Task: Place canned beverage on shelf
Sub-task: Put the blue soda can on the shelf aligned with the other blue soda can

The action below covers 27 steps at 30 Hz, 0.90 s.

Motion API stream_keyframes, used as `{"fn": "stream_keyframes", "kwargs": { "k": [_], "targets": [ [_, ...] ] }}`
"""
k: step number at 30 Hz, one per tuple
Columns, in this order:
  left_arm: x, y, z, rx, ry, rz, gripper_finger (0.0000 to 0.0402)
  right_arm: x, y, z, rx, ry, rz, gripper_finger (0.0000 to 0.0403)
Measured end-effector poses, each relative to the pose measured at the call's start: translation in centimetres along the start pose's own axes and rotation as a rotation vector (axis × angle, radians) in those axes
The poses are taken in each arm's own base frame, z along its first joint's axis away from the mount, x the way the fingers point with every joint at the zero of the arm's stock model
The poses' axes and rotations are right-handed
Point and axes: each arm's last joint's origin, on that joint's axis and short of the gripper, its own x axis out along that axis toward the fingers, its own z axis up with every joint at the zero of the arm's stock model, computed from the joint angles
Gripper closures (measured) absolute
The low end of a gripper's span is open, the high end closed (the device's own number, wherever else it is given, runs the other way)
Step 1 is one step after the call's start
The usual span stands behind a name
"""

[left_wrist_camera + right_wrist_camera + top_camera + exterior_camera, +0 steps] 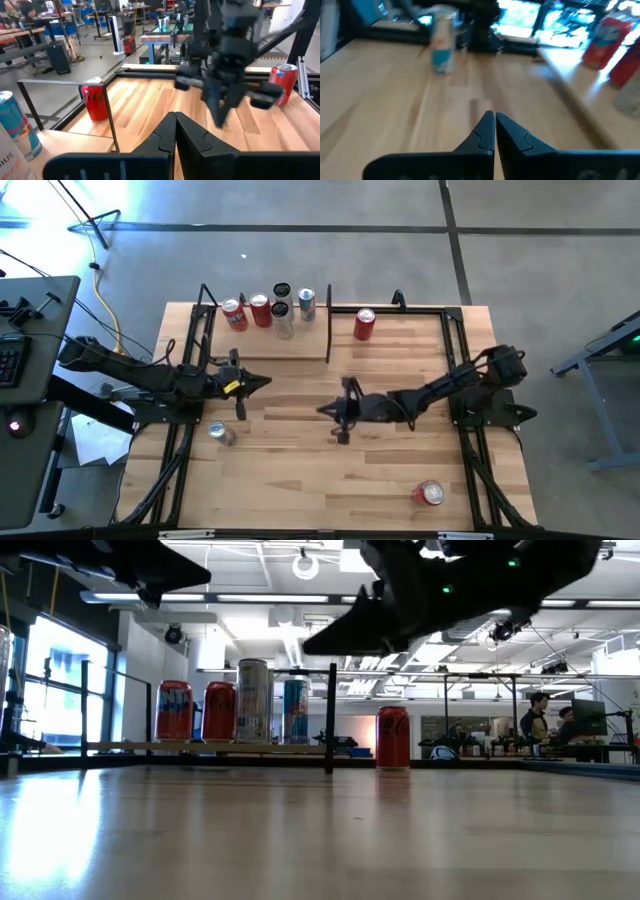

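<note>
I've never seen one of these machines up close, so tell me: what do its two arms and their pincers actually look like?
Both arms are slim, dark and jointed, built of black segments. The left arm has a small yellow label near its wrist. Each ends in a pincer, the left gripper and the right gripper, made of two flat, matte black fingers that taper to a point, with notched inner edges.

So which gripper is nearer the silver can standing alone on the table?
Left. The left gripper sits just beyond the silver can; the right gripper is farther, mid-table.
</note>
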Motion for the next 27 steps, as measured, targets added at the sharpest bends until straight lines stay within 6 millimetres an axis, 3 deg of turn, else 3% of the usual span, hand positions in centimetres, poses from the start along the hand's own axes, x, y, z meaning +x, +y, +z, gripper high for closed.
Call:
{"fn": "stream_keyframes", "kwargs": {
  "k": [5,15,27],
  "targets": [
    [0.2,-0.3,1.2,0.007,0.030,-0.013,0.0401,-1.0,1.1,-1.7,-0.017,0.032,0.036,0.0403],
    [1.3,-1.4,3.1,-0.026,0.140,-0.095,0.0402,-2.7,0.6,-4.3,0.058,-0.023,0.034,0.0403],
    [0.9,-3.1,6.2,-0.133,0.662,-0.107,0.0401,-2.8,0.5,-4.8,0.032,0.006,0.014,0.0403]
  ]
}}
